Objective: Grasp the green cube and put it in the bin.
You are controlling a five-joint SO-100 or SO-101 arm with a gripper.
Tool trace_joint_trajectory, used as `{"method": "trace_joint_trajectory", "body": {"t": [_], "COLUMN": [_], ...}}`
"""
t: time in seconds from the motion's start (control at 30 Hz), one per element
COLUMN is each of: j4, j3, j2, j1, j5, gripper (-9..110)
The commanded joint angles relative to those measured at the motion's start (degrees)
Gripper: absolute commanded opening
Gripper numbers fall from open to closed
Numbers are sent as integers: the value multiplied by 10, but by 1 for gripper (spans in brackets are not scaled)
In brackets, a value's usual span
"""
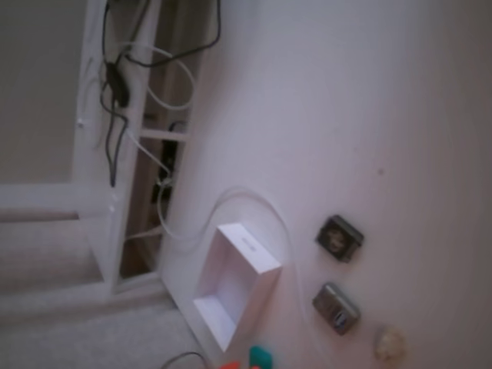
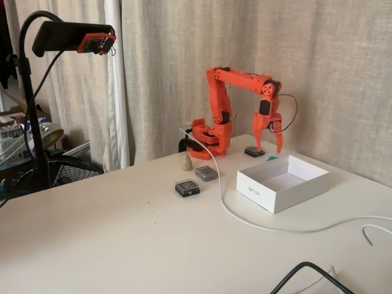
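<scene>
In a fixed view the orange arm reaches right from its base, and my gripper point(image 2: 270, 149) hangs open, fingers pointing down. The green cube point(image 2: 272, 158) shows as a small teal patch just below the fingertips, right behind the far wall of the bin point(image 2: 269, 197), and most of it is hidden. The bin is a white shallow box with nothing inside. In a fixed view that looks down, the green cube point(image 1: 260, 356) lies at the bottom edge beside the bin point(image 1: 261, 261), with a sliver of orange next to it.
Two small dark metallic boxes point(image 2: 206, 173) point(image 2: 187, 187) and a pale cream lump point(image 2: 187, 162) sit left of the bin. Another dark flat piece point(image 2: 255, 151) lies under the gripper's left finger. A white cable point(image 2: 245, 220) curves past the bin's front. A camera stand point(image 2: 37, 122) stands at the left.
</scene>
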Motion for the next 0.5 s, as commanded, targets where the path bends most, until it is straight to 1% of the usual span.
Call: {"method": "trace_joint_trajectory", "body": {"t": [0.0,0.07,0.27,0.37,0.47], "j4": [-17,-23,-50,-84,-91], "j3": [28,31,34,40,50], "j2": [-1,-4,-9,-9,-12], "j1": [4,1,-15,-29,-39], "j5": [3,3,2,-2,-2], "gripper": [28,28,37,37,37]}}
